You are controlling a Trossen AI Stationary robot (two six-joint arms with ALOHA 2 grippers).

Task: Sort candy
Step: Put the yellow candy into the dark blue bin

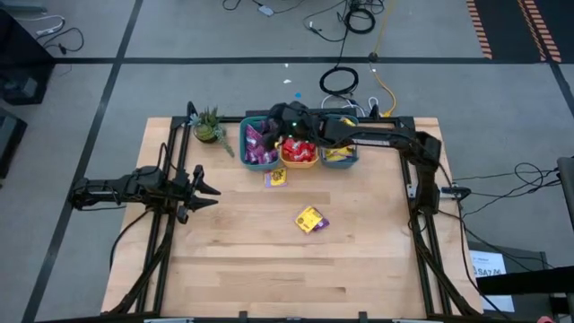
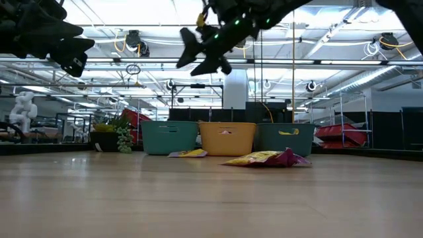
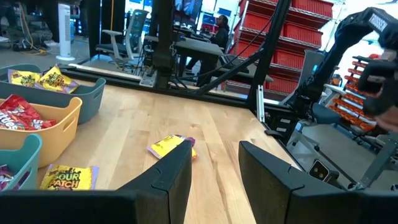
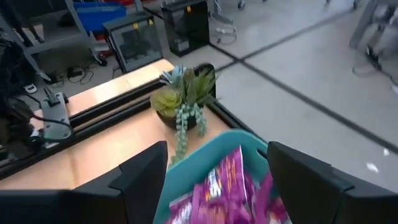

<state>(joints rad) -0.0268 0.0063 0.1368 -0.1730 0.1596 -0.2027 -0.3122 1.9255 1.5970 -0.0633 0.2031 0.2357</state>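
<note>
1. Wooden table (image 1: 269,260) filled the middle of the high view, three bins in a row near its top edge.
2. Right gripper (image 1: 289,117) hovered, jaws apart and empty, over the purple candy (image 4: 233,186) in the teal bin (image 1: 251,144).
3. Left gripper (image 1: 202,188) waited at left, jaws apart.
4. Loose yellow packets (image 1: 310,219) lay flat at centre, long axis tilted diagonally; probably light, crinkly, slippery: pinch an edge.
</note>
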